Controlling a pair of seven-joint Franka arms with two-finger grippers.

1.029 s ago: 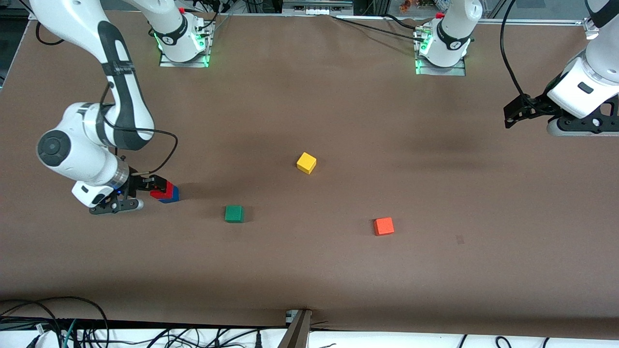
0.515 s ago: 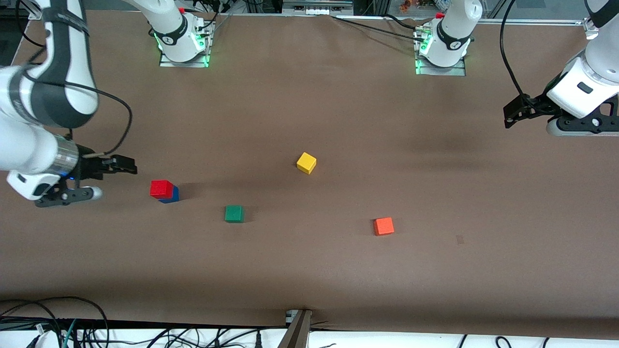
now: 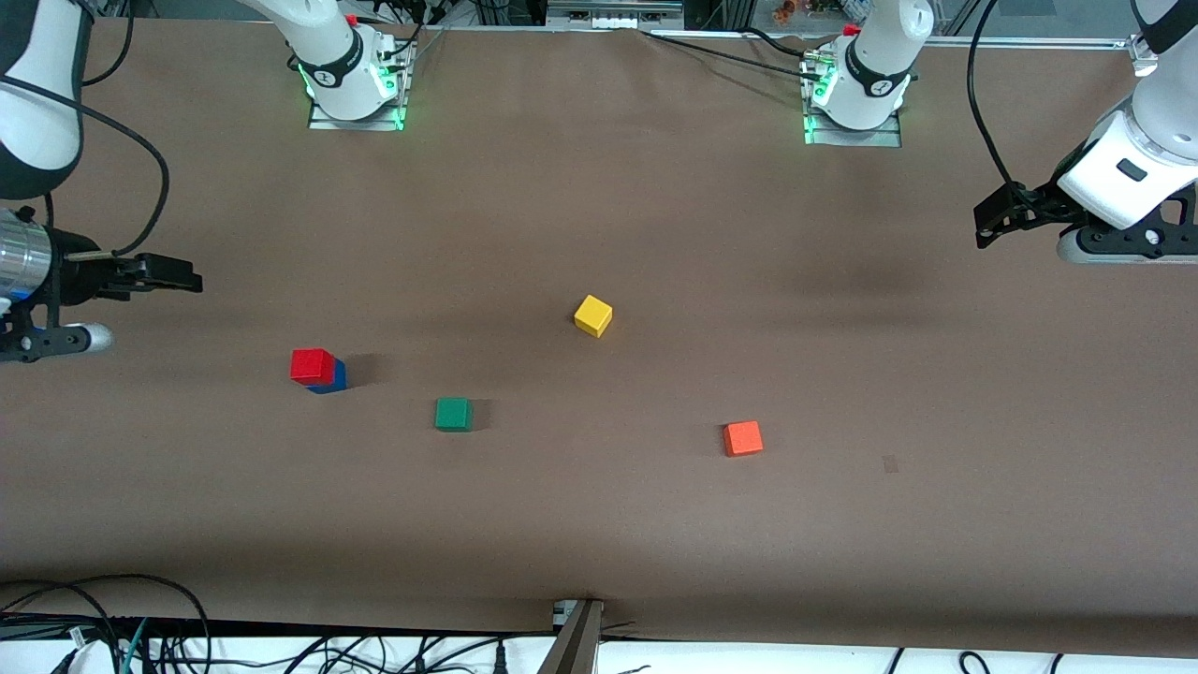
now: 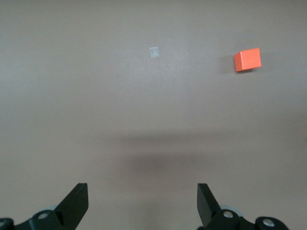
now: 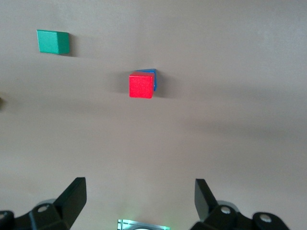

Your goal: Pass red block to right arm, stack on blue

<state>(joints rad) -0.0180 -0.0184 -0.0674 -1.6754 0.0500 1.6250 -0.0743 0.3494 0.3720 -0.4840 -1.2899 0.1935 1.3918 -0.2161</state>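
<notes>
Red block stacked on blue, both grippers empty.

The red block [image 3: 312, 365] is seen resting on the blue [image 3: 333, 377], at ten o'clock from the green cube [image 3: 453, 414]. The right gripper [image 3: 173, 279] is held with jaws spread above bare table at the right arm's end; the left gripper [image 3: 992, 223], likewise spread, waits at the left arm's end.

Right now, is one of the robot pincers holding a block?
No. Both pincers are open and empty. The right pincer is up beside the red block, which sits on the blue block. The left pincer waits at its end.
</notes>
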